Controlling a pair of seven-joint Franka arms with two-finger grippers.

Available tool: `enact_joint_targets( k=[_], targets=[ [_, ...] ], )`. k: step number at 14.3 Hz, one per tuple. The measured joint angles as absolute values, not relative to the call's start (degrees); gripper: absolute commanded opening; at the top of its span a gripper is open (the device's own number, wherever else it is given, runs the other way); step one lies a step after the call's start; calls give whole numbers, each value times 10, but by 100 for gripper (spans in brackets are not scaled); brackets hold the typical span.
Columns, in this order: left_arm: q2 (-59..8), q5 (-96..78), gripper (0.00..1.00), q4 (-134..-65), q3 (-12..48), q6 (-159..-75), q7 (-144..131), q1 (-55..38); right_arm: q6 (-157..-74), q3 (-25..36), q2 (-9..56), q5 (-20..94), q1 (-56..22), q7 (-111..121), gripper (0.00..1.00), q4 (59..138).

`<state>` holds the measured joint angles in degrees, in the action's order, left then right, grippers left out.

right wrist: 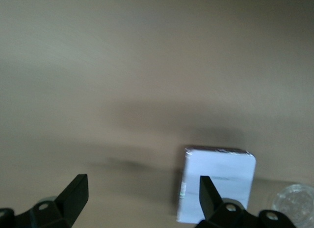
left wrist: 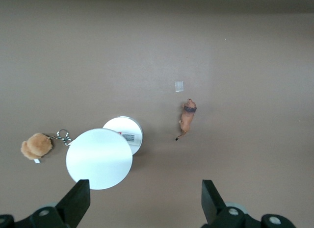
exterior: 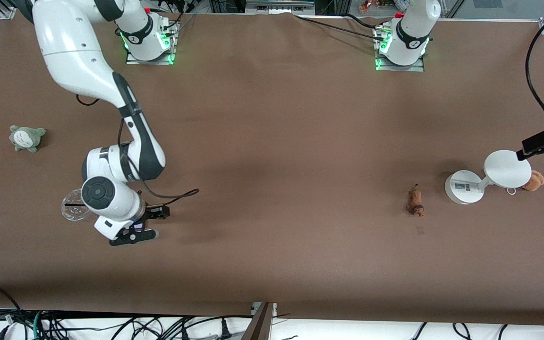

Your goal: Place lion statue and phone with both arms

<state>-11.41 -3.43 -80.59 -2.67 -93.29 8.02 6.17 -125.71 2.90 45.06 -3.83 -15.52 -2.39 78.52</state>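
**A:** The brown table point(exterior: 272, 141) is mostly bare cloth. Where are your two things?

**B:** The lion statue point(exterior: 415, 200) lies flat toward the left arm's end, closer to the front-camera edge than to the bases' edge. Just beside it, toward that end's edge, is the white stand point(exterior: 484, 182), and past the stand a brown plush with a keyring point(exterior: 531, 181). The phone point(right wrist: 216, 184) lies flat toward the right arm's end, under the right gripper point(exterior: 140, 225); you see it only in the right wrist view, next to a clear dish point(exterior: 74, 207).

**A:** And the hands?

**B:** The right gripper hangs low over the phone, fingers spread, one fingertip over the phone's edge. The left gripper point(left wrist: 142, 201) is high over the stand and the lion, fingers wide apart, holding nothing.

**A:** Which way does the lion point?

**B:** Its long axis runs from the bases' edge toward the front-camera edge. The dark mane end points at the front-camera edge, the thin tail at the bases.

**A:** How should you take them?

**B:** I'd close the left fingers across the lion's narrow body, not along it, and keep clear of the stand. I'd centre the right gripper on the phone first; it looks thin and flat, so a fingertip may skid off its edge. The grey-green plush point(exterior: 26, 138) is well apart.
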Motion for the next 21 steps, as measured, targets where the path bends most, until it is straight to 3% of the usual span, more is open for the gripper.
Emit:
enact_joint_targets(
  k=[4, 12, 15, 21],
  targets=[
    [-100, -22, 100, -806, -27, -897, 86, 66, -1201, 32, 383, -39, -167, -22, 100, 780],
    [-98, -20, 100, -794, -25, -896, 106, 79, -978, 97, 229, -38, -154, -15, 100, 779],
    [-96, -20, 100, -794, -25, -895, 137, 79, -917, 92, 178, -37, -129, -15, 100, 782],
    [-94, -20, 100, -794, -21, -877, 157, 79, -874, 66, 75, -37, -96, -13, 100, 860]
  ],
)
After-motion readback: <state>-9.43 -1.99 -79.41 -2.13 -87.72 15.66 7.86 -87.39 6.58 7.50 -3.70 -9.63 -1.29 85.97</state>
